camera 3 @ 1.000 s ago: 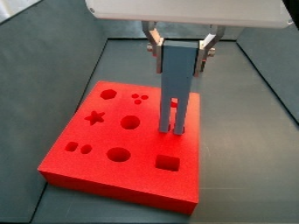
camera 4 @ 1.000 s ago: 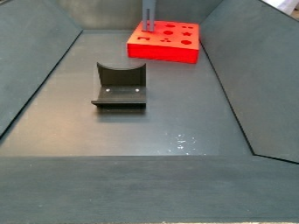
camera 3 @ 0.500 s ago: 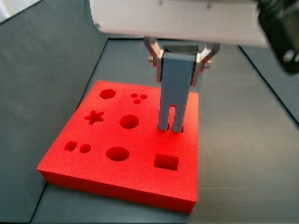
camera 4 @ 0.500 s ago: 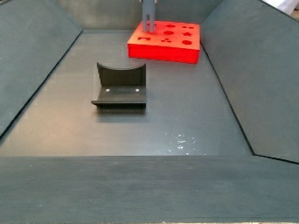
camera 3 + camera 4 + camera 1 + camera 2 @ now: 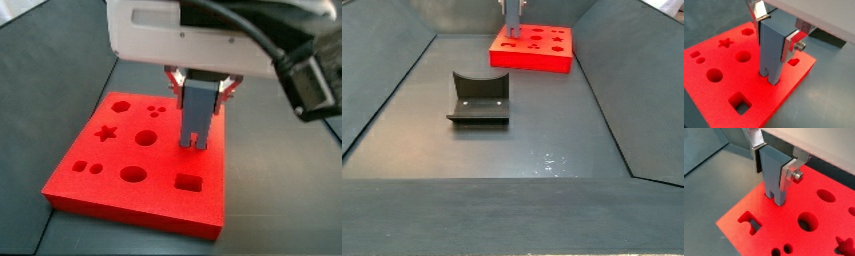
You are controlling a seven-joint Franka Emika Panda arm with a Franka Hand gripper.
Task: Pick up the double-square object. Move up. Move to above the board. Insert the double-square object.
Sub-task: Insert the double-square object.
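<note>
The double-square object (image 5: 197,112) is a grey-blue bar standing upright, seen in both wrist views (image 5: 774,50) (image 5: 772,175). My gripper (image 5: 201,84) is shut on its upper part, silver fingers (image 5: 793,41) pressed on both sides. The bar's two prongs reach into holes near the edge of the red board (image 5: 167,160). The board with its shaped holes also shows in both wrist views (image 5: 757,90) (image 5: 827,235). In a side view the board (image 5: 543,58) lies far back with the bar (image 5: 512,15) rising from it; the gripper is cut off there.
The dark fixture (image 5: 478,98) stands on the grey floor in the middle of the bin. Sloped grey walls (image 5: 382,100) enclose the floor. A square hole (image 5: 191,183) and a round hole (image 5: 136,177) lie near the board's front edge.
My gripper has come down with the bar. The prongs have sunk deeper into the board's holes, and less of the bar shows above the board.
</note>
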